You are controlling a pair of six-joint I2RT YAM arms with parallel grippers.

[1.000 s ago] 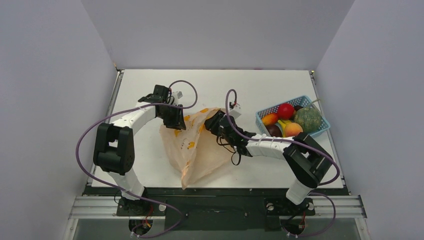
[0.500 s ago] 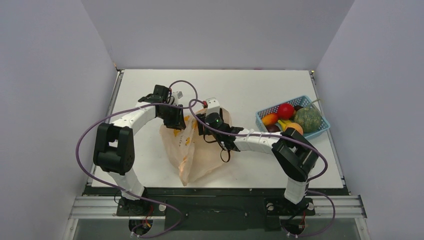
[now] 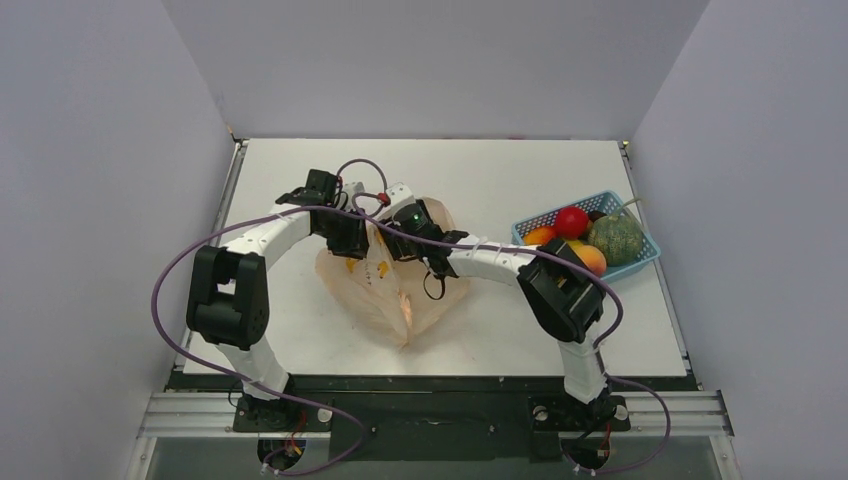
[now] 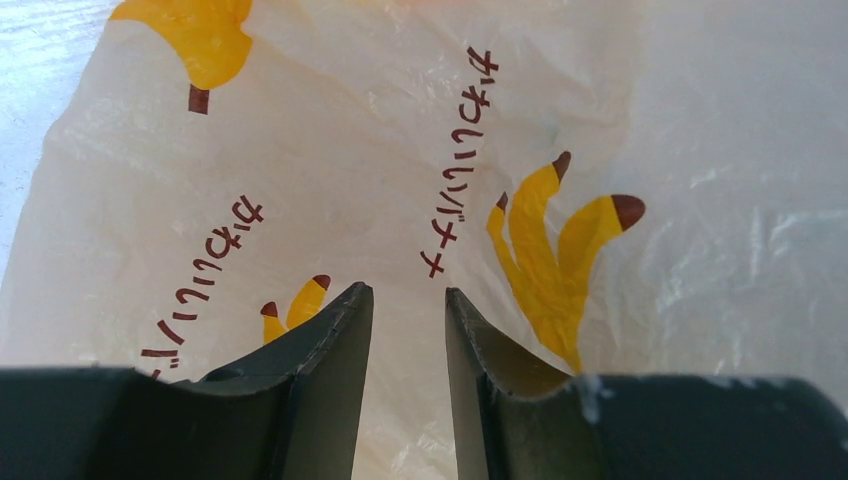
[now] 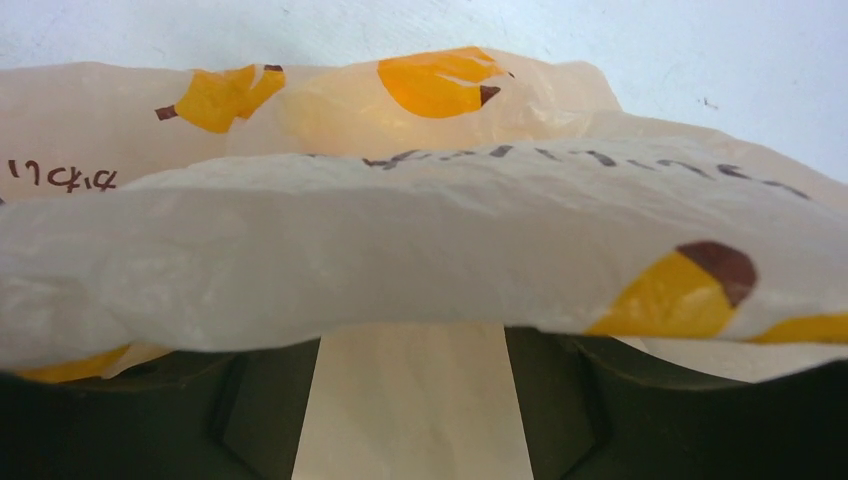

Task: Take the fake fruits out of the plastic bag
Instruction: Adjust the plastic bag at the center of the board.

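**A:** Where do we stand on the job? Over on the right, the blue basket (image 3: 527, 222) has toy fruits (image 3: 572, 221) piled in it. I can pick out a red one, an orange, a peach and the big green melon (image 3: 613, 238).

**B:** So that lot is out, I'd judge. The plastic bag (image 3: 400, 300) lies in the middle of the table (image 3: 300, 180), crumpled, with part of it standing up. Nothing round shows through the film that I can be sure of, so I can't tell whether any fruit is left inside.

**A:** Now the arms. The left one bends at the elbow and reaches in to the bag's far left edge.

**B:** And the right arm stretches across from in front of the basket, with its forearm almost level. Its wrist is at the far end of the bag, close beside the left one.

**A:** What about the left gripper (image 4: 408, 292)?

**B:** Its fingers (image 4: 330, 370) stand a narrow gap apart, with banana-printed film showing in the gap. I can't tell whether that film is pinched or just lying behind them.

**A:** And the right gripper (image 5: 412, 390)?

**B:** It's spread wide, with a fold of the bag draped across in front of it. There's only pale film between the fingers, no fruit, and nothing is gripped.
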